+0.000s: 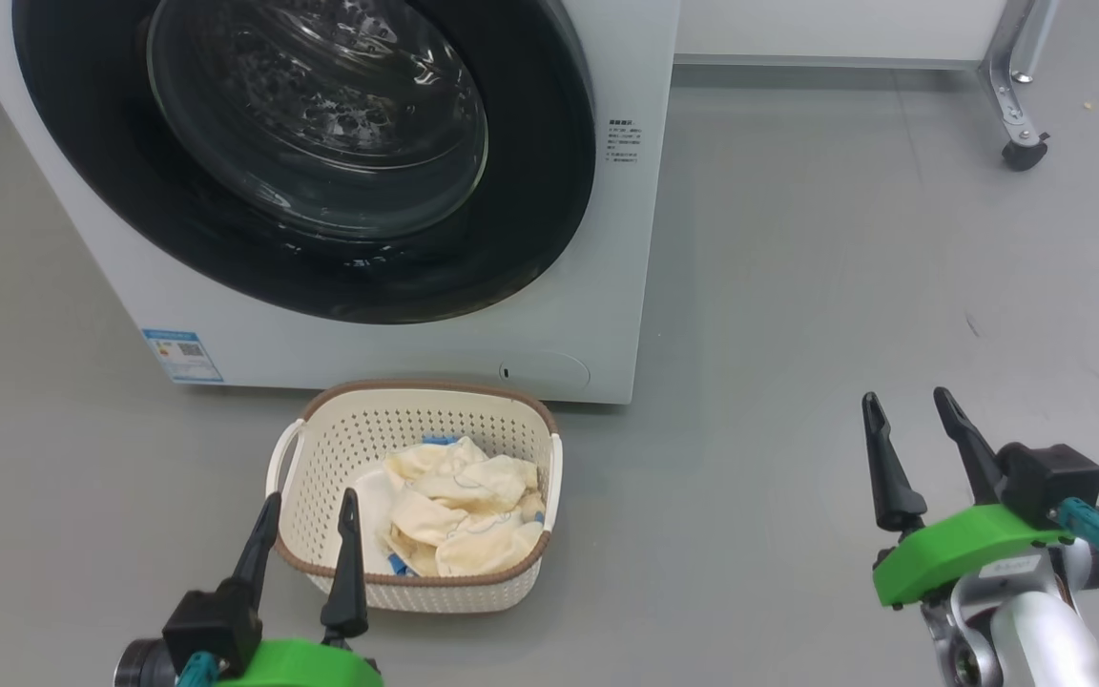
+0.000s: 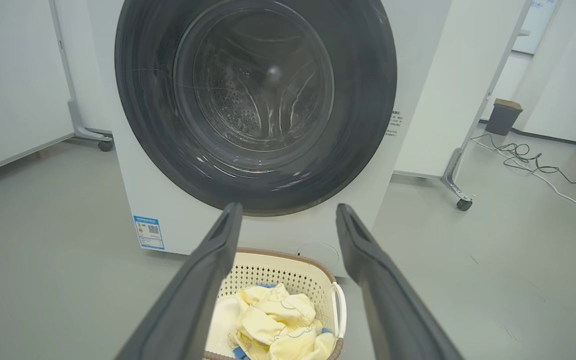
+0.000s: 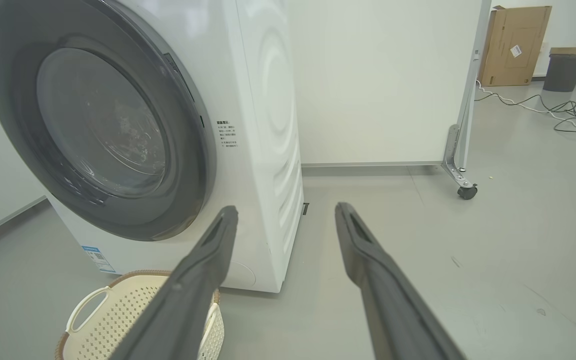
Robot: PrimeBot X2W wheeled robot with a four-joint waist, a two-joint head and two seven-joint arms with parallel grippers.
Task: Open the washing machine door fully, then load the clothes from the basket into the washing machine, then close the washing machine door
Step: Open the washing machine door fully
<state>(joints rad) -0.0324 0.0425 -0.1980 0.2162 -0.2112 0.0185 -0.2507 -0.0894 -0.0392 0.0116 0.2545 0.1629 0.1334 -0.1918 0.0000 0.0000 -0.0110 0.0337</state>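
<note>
I see grey floor [image 1: 798,286] all round. A white partition panel [image 3: 378,80] stands on a metal leg [image 3: 455,145] with a black caster [image 3: 467,191]. In the left wrist view there's a second white panel [image 2: 13,85], off to that view's left, on its own wheel [image 2: 105,145]. Far back, a flat cardboard box [image 3: 515,45] leans on the wall, with a dark grey bin [image 3: 565,67] just beside it. Loose cables [image 3: 563,112] trail over the floor.

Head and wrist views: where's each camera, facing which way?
Head view: on the head, facing forward-down at the big white front-loading washing machine and cream perforated plastic basket; left gripper and right gripper show, open.
Left wrist view: on that wrist, facing the glossy black round door, over pale yellow clothes; own fingers.
Right wrist view: likewise, facing the machine's right front corner; own fingers.
All three share door and basket.
</note>
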